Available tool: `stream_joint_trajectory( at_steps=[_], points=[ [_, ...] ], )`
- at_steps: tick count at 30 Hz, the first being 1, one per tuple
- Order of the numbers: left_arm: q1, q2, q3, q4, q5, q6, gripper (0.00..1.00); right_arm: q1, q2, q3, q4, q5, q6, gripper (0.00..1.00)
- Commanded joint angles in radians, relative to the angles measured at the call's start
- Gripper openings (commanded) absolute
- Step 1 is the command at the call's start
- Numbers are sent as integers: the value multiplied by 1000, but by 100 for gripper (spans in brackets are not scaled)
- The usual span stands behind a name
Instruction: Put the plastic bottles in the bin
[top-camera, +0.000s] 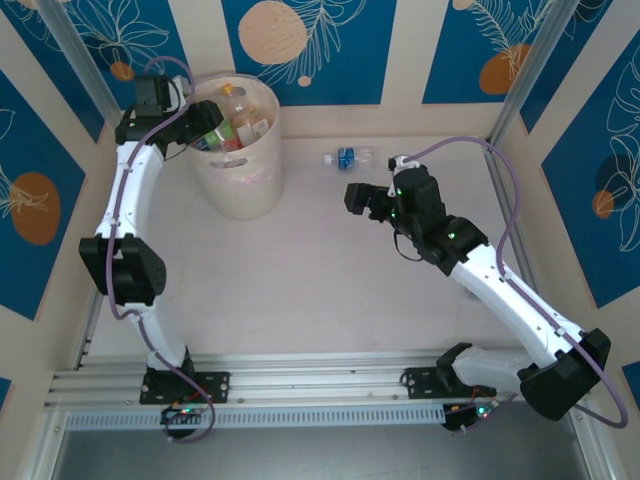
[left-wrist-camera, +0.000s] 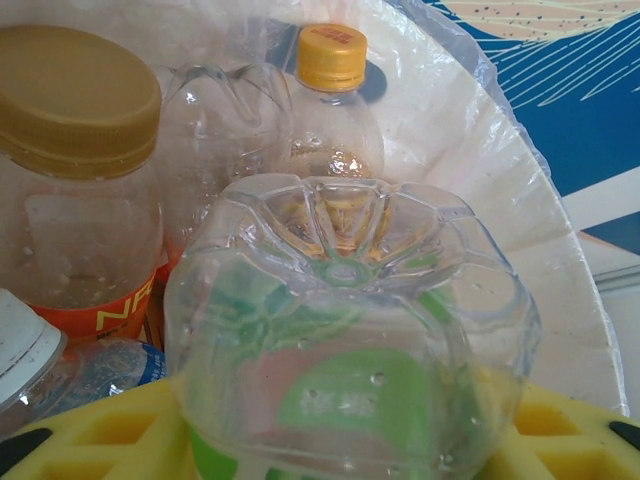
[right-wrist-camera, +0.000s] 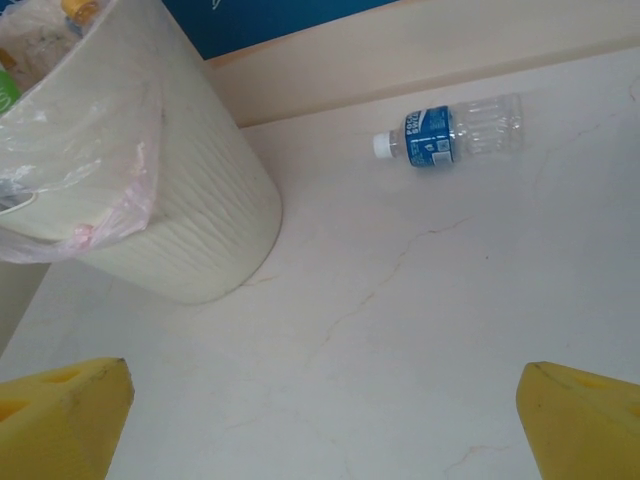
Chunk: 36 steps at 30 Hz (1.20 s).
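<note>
Left gripper (top-camera: 205, 132) hangs over the bin (top-camera: 245, 190), which stands toward the table's (top-camera: 330, 290) far-left corner. Its jaws are partly apart, with a green-label bottle (left-wrist-camera: 350, 340) between the yellow pads (left-wrist-camera: 90, 435), base toward the wrist camera. Can't tell if the pads bear on it or it's loose.

Right gripper (top-camera: 355, 197) is wide open and empty, aimed at the blue-label bottle (right-wrist-camera: 450, 130), which lies on its side near the table's far edge, about mid-width.

Risks:
- The bin is piled near the rim (gold-cap bottle (left-wrist-camera: 75, 170), yellow-cap bottle (left-wrist-camera: 330, 100)). A drop could land on top, roll and hop out.
- The liner bag (right-wrist-camera: 90, 190) sags loose over the rim. A finger could snag it on the way out and drag or tip the bin.
- The blue-label bottle is round, so a one-sided touch would likely roll it into the back wall (top-camera: 400, 118).

Room: bare table between the right gripper and its bottle, with the bin well apart to the left. The wall just behind the bottle limits overshoot.
</note>
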Motion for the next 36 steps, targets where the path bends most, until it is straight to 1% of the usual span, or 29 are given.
stream_joint_trajectory(
  at_steps=[1, 5, 9, 12, 15, 17, 20, 23, 27, 32, 36],
  points=[
    [7, 33, 25, -86, -72, 45, 62, -20, 11, 6, -38, 6, 32, 99],
    [7, 42, 113, -120, -121, 62, 71, -54, 28, 20, -90, 5, 55, 99],
    [7, 29, 202, -156, -212, 78, 76, -90, 25, 16, -117, -2, 74, 99],
    [7, 5, 213, -151, -276, 84, 78, -110, 15, 11, -126, -9, 78, 99],
    [7, -12, 214, -143, -281, 87, 78, -125, 3, 8, -137, -2, 77, 99],
    [5, -21, 212, -142, -261, 89, 78, -139, -1, 9, -162, 19, 83, 99],
    [-2, -46, 195, -133, -218, 91, 78, -188, 6, 11, -220, 31, 108, 99],
    [-11, -93, 151, -113, -195, 102, 81, -261, 29, 8, -277, 12, 121, 99],
    [-22, -193, 51, -69, -173, 114, 100, -383, 87, 3, -346, -17, 114, 99],
    [-40, -370, -154, 18, -165, 121, 100, -560, 120, -50, -375, -78, 78, 99],
    [-57, -540, -361, 110, -150, 103, 100, -725, 127, -105, -359, -167, 49, 99]
  ],
)
